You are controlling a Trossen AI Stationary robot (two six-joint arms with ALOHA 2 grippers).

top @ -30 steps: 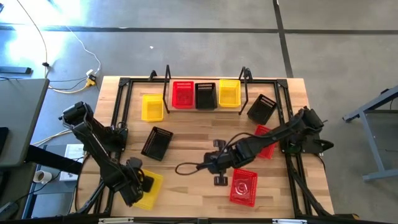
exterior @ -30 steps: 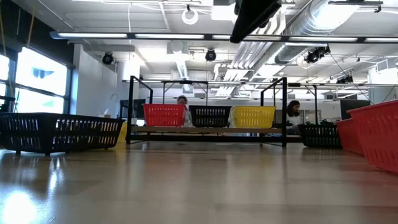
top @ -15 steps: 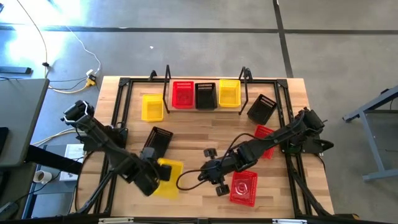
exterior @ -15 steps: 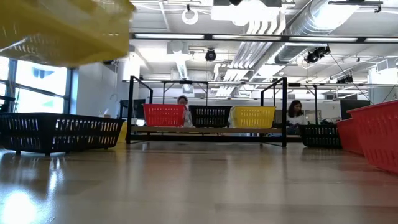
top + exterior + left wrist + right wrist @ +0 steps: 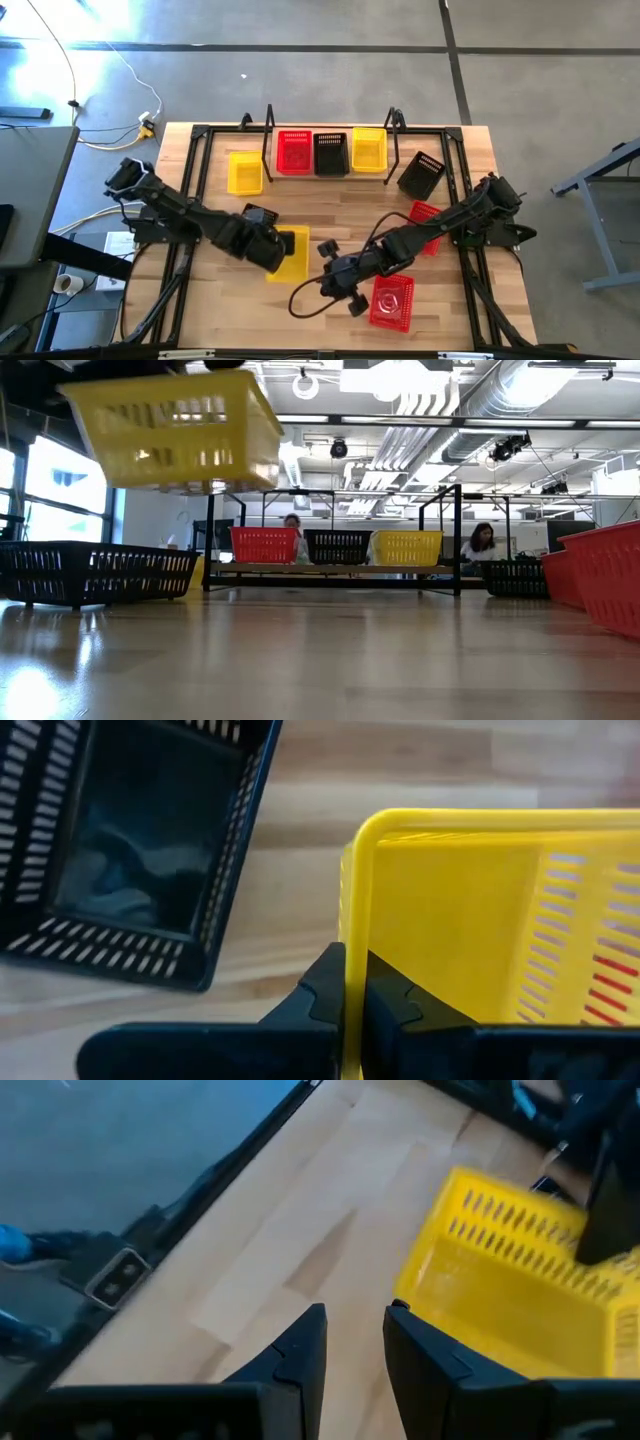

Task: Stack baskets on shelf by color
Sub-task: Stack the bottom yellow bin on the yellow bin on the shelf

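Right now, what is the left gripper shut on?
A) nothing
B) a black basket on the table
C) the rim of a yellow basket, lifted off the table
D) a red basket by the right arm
C: the left gripper pinches the yellow basket by its rim, and the low view shows it hanging clear above the table.

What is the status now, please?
Left claw shut on yellow basket, lifted. Right claw open, empty. Shelf holds three baskets. Path clear.
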